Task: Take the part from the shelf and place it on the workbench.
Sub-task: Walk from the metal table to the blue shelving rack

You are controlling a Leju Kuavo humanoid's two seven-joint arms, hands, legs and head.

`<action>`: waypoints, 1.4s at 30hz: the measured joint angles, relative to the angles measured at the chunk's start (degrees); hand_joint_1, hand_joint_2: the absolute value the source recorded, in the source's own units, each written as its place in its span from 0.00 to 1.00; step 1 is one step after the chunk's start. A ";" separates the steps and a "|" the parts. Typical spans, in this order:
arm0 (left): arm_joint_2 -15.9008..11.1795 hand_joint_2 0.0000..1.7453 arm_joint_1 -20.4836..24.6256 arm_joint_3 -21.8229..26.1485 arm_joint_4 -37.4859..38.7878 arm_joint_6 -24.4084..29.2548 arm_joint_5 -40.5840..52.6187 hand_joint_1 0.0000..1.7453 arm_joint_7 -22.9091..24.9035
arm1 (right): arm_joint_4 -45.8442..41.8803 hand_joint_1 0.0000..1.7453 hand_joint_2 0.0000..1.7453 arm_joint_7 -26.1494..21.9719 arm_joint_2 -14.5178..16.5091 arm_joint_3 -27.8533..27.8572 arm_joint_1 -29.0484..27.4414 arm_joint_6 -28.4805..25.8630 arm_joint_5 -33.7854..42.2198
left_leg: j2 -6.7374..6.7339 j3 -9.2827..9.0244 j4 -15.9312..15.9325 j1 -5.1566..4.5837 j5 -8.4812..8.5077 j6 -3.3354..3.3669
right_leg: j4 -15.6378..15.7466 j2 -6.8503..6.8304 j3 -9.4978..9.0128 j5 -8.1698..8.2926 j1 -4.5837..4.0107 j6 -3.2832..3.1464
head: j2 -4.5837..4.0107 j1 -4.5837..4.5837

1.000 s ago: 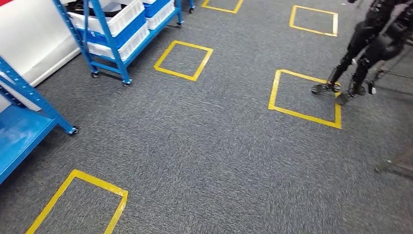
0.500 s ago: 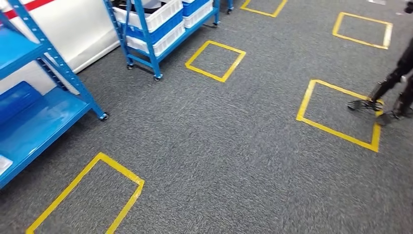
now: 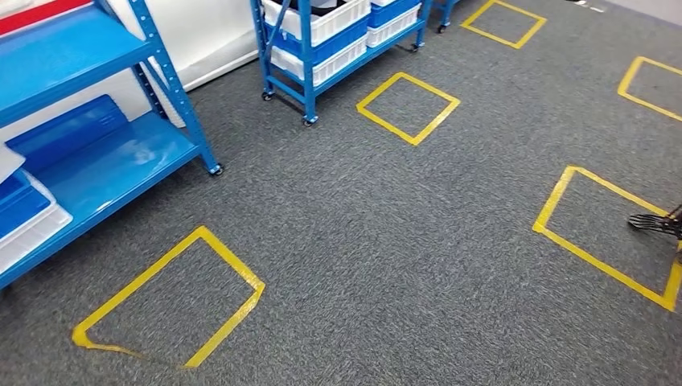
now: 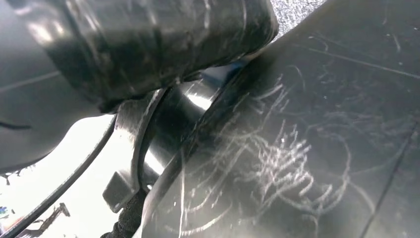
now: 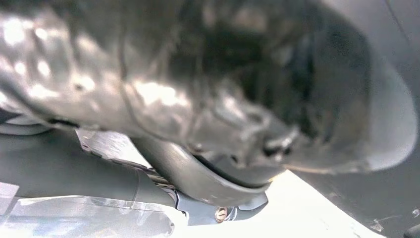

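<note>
Carpet (image 3: 386,241) with yellow tape squares (image 3: 173,301) fills my head view, and a blue shelf (image 3: 96,165) stands at the left with a white-and-blue bin (image 3: 28,221) on its lower level. A wheeled blue rack (image 3: 322,48) of white crates stands farther back. I cannot pick out the part itself; I judge it lies somewhere on that shelf. Neither robot hand can be read from the wrist views, which show dark body panels, so I cannot tell their state. Weight, stiffness and grip spot I must judge once the part is visible.
</note>
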State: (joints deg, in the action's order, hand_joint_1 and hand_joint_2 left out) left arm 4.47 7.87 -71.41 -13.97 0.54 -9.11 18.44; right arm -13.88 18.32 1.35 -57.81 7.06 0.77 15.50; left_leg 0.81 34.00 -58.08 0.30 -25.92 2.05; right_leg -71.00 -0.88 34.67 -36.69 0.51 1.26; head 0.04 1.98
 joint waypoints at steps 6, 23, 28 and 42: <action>0.40 0.00 0.07 -0.06 0.00 0.00 1.58 0.00 0.37 | 0.02 0.00 0.00 -0.23 -0.02 0.07 -0.35 -0.61 2.03 | 4.98 -0.21 -0.38 -0.07 -0.14 -0.26 | 8.80 4.17 -2.23 7.90 0.13 -1.10 | 0.00 -0.02; 0.51 0.00 0.43 -0.08 0.00 -0.15 1.80 0.00 -0.05 | 0.03 0.00 0.00 0.71 0.17 0.09 -0.50 -0.65 2.30 | -3.95 0.10 -0.37 -0.57 0.41 -1.88 | 13.03 -4.67 -6.03 7.04 -0.21 -1.72 | 0.00 0.72; 0.71 0.00 0.22 -0.21 0.00 -0.64 2.65 0.00 0.19 | 0.02 0.00 0.00 0.47 0.03 0.12 -0.19 -0.81 2.83 | -1.37 -0.27 0.61 -0.13 0.52 -0.49 | 9.62 -2.72 -5.10 4.12 -0.16 -0.30 | -0.01 0.25; 1.79 0.00 0.41 -0.58 0.00 -1.03 3.59 0.00 -0.05 | 0.04 0.00 0.00 -0.35 -0.41 0.63 -0.57 -1.81 4.43 | 5.55 0.83 -0.69 -0.11 0.19 -2.13 | 12.75 3.77 -3.77 9.11 0.46 -1.78 | 0.00 -0.19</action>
State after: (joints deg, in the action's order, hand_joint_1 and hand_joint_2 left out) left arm 6.26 8.28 -72.00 -13.97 -0.49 -5.51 18.38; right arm -13.84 17.97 0.94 -57.18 6.49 -1.05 19.92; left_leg 6.36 34.82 -58.77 0.19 -25.73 -0.08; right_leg -58.24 2.89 30.89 -27.58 0.97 -0.52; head 0.04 1.80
